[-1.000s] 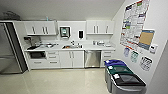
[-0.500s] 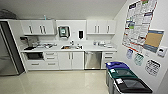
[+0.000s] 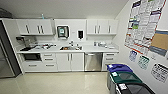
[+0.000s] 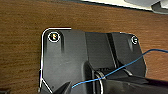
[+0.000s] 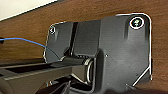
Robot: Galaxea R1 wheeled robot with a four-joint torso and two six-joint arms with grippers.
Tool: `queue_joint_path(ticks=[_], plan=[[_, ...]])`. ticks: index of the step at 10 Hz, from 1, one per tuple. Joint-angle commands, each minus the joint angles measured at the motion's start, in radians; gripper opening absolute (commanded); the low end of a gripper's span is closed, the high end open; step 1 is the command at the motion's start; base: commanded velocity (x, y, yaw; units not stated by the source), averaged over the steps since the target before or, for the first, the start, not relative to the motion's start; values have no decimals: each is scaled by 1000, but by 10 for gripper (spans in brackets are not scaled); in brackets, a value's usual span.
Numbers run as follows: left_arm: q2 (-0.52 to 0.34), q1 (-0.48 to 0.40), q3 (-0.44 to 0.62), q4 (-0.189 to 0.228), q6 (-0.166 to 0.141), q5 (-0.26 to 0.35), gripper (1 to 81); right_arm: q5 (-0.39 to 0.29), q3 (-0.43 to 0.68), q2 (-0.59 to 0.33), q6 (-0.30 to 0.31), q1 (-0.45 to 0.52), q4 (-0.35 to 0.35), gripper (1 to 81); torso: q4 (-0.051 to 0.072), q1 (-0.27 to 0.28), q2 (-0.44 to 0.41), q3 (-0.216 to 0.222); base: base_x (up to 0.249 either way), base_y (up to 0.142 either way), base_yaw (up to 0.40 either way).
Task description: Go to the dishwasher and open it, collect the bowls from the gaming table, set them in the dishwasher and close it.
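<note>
A kitchenette lies ahead, its steel-fronted dishwasher (image 3: 93,61) shut under the counter (image 3: 90,49), so every step remains; jaw states cannot be told.

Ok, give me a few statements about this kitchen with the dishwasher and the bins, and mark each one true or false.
1. The dishwasher is shut. True.
2. The dishwasher sits at the far left end of the cabinets, next to the fridge. False: it sits right of the sink, between white doors and white drawers.
3. Bins with coloured lids stand along the wall on the right. True.
4. The wall on the right is bare. False: posters and notices cover it.
5. Bowls are stacked on the floor in front of the dishwasher. False: the floor there is clear.
</note>
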Motion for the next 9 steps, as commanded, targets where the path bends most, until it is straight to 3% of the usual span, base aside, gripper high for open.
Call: queue_joint_path(ticks=[1, 9], plan=[[-13, -50, 7, 6, -5, 47, 811, -52, 13, -24, 0, 49, -9, 811, 0, 0, 0, 0, 191, 0, 0], [-13, -50, 7, 4, -5, 47, 811, -52, 12, -24, 0, 52, -8, 811, 0, -1, 0, 0, 165, 0, 0]])
